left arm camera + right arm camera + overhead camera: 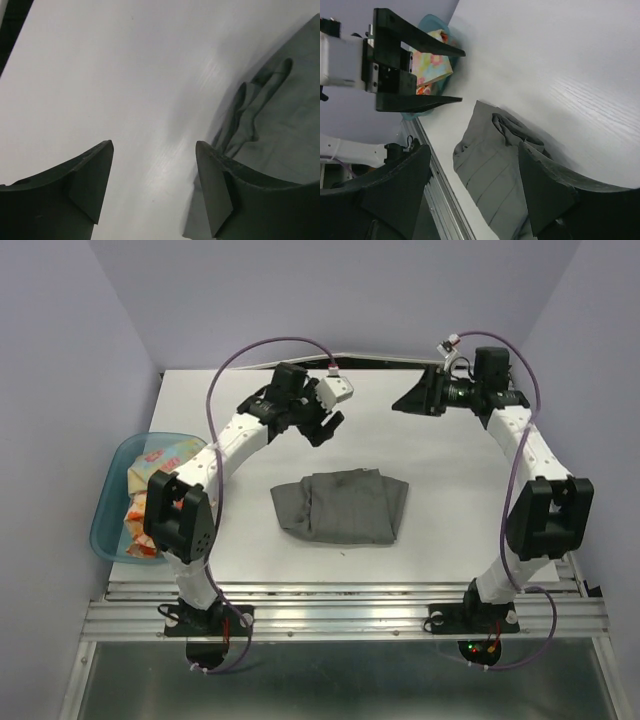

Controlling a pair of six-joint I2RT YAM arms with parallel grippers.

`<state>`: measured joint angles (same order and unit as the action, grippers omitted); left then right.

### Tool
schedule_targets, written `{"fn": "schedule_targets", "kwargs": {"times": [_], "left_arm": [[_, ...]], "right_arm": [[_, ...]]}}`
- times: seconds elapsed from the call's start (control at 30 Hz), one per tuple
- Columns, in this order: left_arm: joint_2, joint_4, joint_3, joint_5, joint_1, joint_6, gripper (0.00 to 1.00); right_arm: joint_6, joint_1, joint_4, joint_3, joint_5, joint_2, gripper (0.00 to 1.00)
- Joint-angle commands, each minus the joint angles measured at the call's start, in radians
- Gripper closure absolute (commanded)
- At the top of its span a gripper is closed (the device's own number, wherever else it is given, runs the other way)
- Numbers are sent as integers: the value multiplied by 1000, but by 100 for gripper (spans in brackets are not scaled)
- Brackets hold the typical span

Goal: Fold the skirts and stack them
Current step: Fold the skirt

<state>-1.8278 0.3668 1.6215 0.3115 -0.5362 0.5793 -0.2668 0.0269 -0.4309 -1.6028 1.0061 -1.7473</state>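
You are holding the left gripper above the bare white table, just beyond the far left corner of the dark grey skirt, its fingers standing well apart with nothing between them. Your right gripper is hovering farther back on the right, pointing leftward, its jaws likewise spread and gripping nothing. The dark grey skirt is lying roughly folded near the middle of the table, rumpled along its far edge, and neither gripper is touching it. The pastel floral skirt and the white skirt with orange-red flowers are sitting bunched together in the translucent blue basin at the table's left edge, partly hidden behind your left arm.
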Motion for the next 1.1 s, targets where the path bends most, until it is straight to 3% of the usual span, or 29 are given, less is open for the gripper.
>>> {"fn": "schedule_targets", "kwargs": {"times": [0.0, 0.1, 0.13, 0.2, 0.33, 0.47, 0.67, 0.77, 0.87, 1.07], "left_arm": [[200, -5, -150, 403, 36, -320, 21], [245, -155, -355, 605, 51, -542, 24], [246, -281, -482, 709, 62, -687, 27], [231, -379, -581, 736, 64, -789, 29], [138, -443, -653, 706, 68, -834, 31], [3, -491, -618, 605, 102, -891, 31], [-186, -436, -476, 548, 150, -862, 35], [-159, -428, -414, 534, 139, -840, 32], [-71, -413, -358, 477, 130, -806, 22], [125, -251, -217, 246, 140, -699, 8]], "right_arm": [[-192, 31, 240, 292, 137, 97, 22], [-174, 119, 242, 426, 206, 111, 21], [-163, 175, 215, 454, 216, 97, 21], [-157, 226, 213, 509, 212, 80, 21], [-149, 254, 231, 595, 187, -15, 21], [-111, 254, 224, 574, 112, -148, 21], [4, 159, 92, 394, -50, -311, 22], [58, 148, 28, 301, -127, -298, 23], [49, 148, 1, 261, -191, -242, 22], [75, 209, -35, 262, -415, -11, 18]]}}
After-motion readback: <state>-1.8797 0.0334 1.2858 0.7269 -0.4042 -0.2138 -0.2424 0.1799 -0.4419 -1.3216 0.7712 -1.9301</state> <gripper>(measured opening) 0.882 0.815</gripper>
